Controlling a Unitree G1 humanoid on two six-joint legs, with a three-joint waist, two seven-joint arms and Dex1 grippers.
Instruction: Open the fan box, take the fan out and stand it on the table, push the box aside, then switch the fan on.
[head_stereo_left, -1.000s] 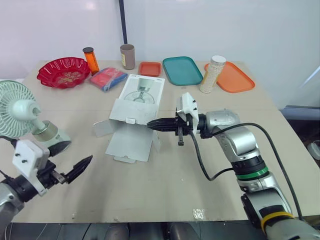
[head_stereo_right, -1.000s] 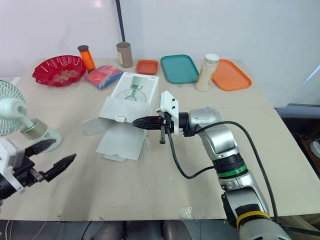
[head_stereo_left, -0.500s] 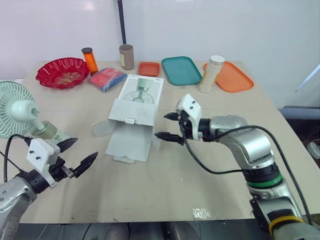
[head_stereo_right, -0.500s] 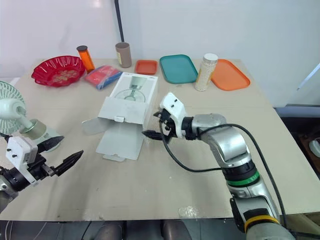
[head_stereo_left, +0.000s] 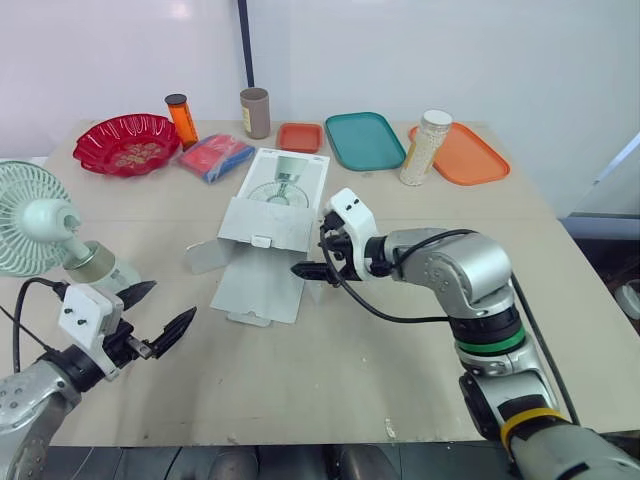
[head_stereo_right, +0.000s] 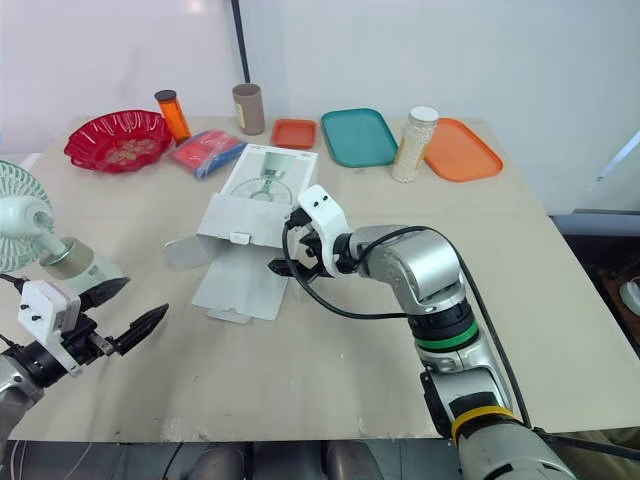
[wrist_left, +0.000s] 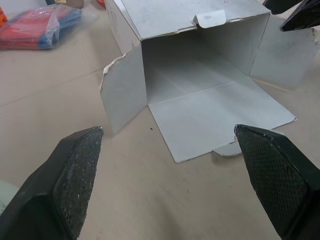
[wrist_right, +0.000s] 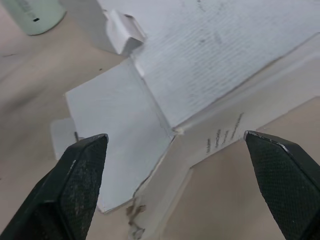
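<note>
The fan (head_stereo_left: 35, 225) is already out and stands upright on its base, well to the left of the fan box (head_stereo_left: 275, 205), so the step in hand looks like pushing the box aside. The box lies flat on its back with its mouth toward the robot, flaps splayed on the table (head_stereo_left: 330, 370); the left wrist view looks straight into it, and it is empty.

The right gripper (head_stereo_left: 312, 252) sits at the box's near right corner, just beside the right flap, with its fingers spread wide and holding nothing. I cannot tell whether a fingertip touches the cardboard. The left gripper (head_stereo_left: 160, 307) hovers low in front of the box and off to its left, near the fan's base, also wide open and empty.

The next move probably calls for a flat, sideways shove against the box's right wall rather than the loose flap – the flap would likely fold instead of carrying the box. Pushed leftward, the box heads toward the fan, so the push should stop short of it.

The table is a plain beige top. Beyond the box lie a small orange tray (head_stereo_left: 300, 137) and a teal tray (head_stereo_left: 364, 140); beyond and to its right, a jar of pale grains (head_stereo_left: 424, 148) and a larger orange tray (head_stereo_left: 465, 155); beyond and to its left, a red and blue packet (head_stereo_left: 215, 156), an orange bottle (head_stereo_left: 181, 120), a brown tube (head_stereo_left: 254, 112) and a red bowl (head_stereo_left: 127, 143). A white wall (head_stereo_left: 450, 50) closes the room behind the box – a dark pole (head_stereo_left: 244, 45) runs up it.
</note>
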